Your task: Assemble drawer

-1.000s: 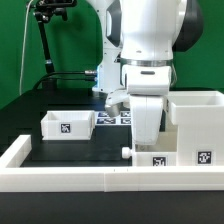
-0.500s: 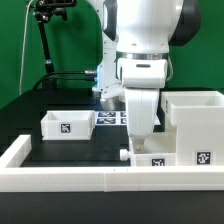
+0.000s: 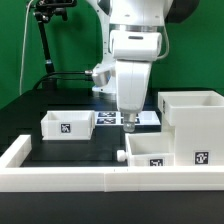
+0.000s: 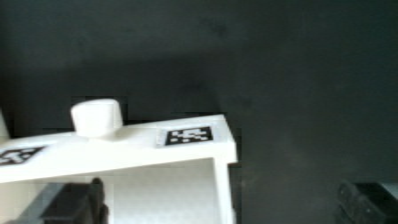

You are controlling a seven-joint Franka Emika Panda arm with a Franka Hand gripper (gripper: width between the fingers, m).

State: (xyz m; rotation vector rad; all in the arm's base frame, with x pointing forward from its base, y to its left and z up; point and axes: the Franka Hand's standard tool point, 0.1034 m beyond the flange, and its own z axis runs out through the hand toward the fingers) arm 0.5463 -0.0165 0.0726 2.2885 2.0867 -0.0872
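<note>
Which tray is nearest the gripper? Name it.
The tray beside the case, on the exterior view's right, just below the gripper; the other tray stands apart on the left.

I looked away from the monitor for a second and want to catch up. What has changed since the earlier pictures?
The arm rose and drew a little toward the exterior view's left, lifting the end effector off the knobbed tray in front of the tall case. A second ago it was down at that tray; now it hangs open above it, holding nothing. The case and the knobbed tray slid slightly left; the other tray stayed put.
</note>
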